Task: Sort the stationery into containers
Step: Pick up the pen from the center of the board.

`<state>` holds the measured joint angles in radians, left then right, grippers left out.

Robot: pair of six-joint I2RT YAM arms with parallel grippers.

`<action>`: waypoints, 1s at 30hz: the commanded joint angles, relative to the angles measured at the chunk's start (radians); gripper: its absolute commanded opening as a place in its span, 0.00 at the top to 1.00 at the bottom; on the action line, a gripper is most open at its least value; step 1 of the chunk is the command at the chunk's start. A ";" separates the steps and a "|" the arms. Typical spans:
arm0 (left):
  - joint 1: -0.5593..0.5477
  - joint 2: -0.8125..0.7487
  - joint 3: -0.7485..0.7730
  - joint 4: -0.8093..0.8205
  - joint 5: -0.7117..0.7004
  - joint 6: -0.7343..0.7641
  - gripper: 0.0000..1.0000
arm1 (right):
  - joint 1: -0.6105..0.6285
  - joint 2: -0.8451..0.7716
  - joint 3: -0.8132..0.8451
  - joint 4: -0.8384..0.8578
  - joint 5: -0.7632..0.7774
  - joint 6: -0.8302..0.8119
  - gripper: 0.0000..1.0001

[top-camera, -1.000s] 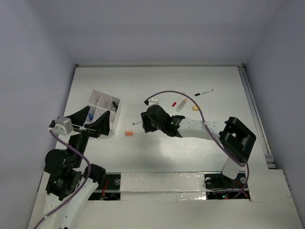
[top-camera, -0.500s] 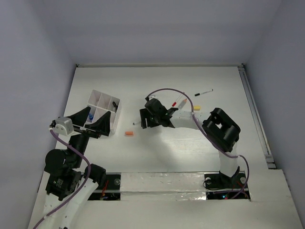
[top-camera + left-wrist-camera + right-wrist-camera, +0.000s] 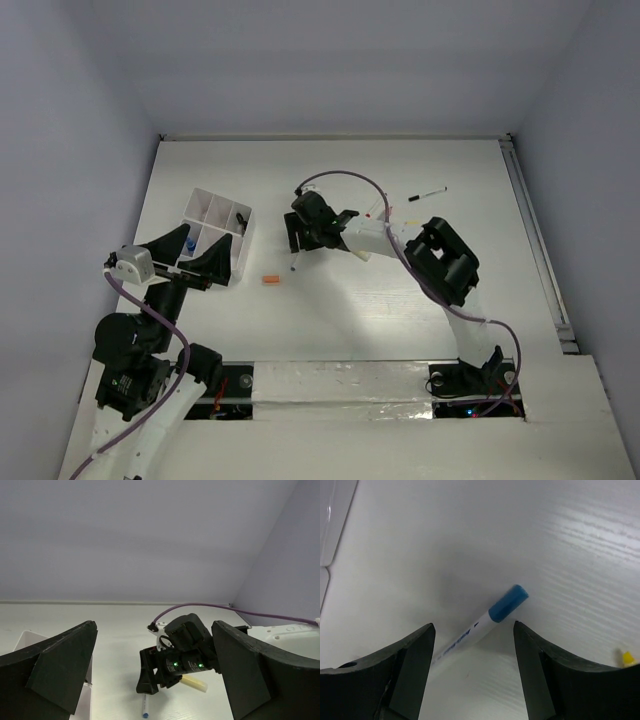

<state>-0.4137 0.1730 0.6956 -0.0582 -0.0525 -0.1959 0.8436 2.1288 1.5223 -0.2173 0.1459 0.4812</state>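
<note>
A thin white pen with a blue cap [image 3: 507, 602] lies on the table between the fingers of my right gripper [image 3: 472, 626], which stands open and low over it without touching it. From above, the right gripper [image 3: 295, 238] is right of the white compartment box [image 3: 228, 262], with the pen [image 3: 293, 264] poking out toward the near side. My left gripper [image 3: 195, 258] hangs open and empty at the box's near side. In the left wrist view the left gripper [image 3: 154, 625] frames the right arm, the pen [image 3: 145, 705] and a cream tube [image 3: 195, 683].
An orange bit [image 3: 269, 280] lies near the box's near right corner. A black-capped pen [image 3: 427, 193] lies at the far right. A blue item [image 3: 190, 243] and a black item [image 3: 243, 215] sit in box compartments. A yellow bit [image 3: 627, 656] shows at the right wrist view's edge.
The right arm has swung toward the far left, and its gripper has opened wider over the blue-capped pen. The left arm has not moved.
</note>
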 commanded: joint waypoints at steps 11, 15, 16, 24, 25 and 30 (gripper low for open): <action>-0.007 -0.013 0.005 0.031 0.009 -0.002 0.01 | 0.006 0.123 0.233 -0.232 0.041 -0.130 0.52; -0.007 -0.013 0.005 0.032 0.011 -0.002 0.01 | 0.018 0.154 0.313 -0.312 0.043 -0.177 0.52; -0.007 -0.012 0.005 0.032 0.011 -0.002 0.01 | 0.028 0.169 0.340 -0.333 0.047 -0.202 0.52; -0.007 -0.007 0.005 0.031 0.008 -0.002 0.01 | 0.046 0.328 0.562 -0.528 0.087 -0.273 0.65; -0.007 -0.006 0.005 0.031 0.008 -0.002 0.01 | 0.046 0.336 0.573 -0.537 0.090 -0.277 0.69; -0.007 0.000 0.005 0.032 0.008 -0.002 0.01 | 0.055 0.364 0.607 -0.600 0.104 -0.282 0.87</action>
<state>-0.4137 0.1715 0.6956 -0.0647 -0.0528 -0.1959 0.8856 2.4420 2.1216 -0.6987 0.2314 0.2268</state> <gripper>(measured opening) 0.989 0.190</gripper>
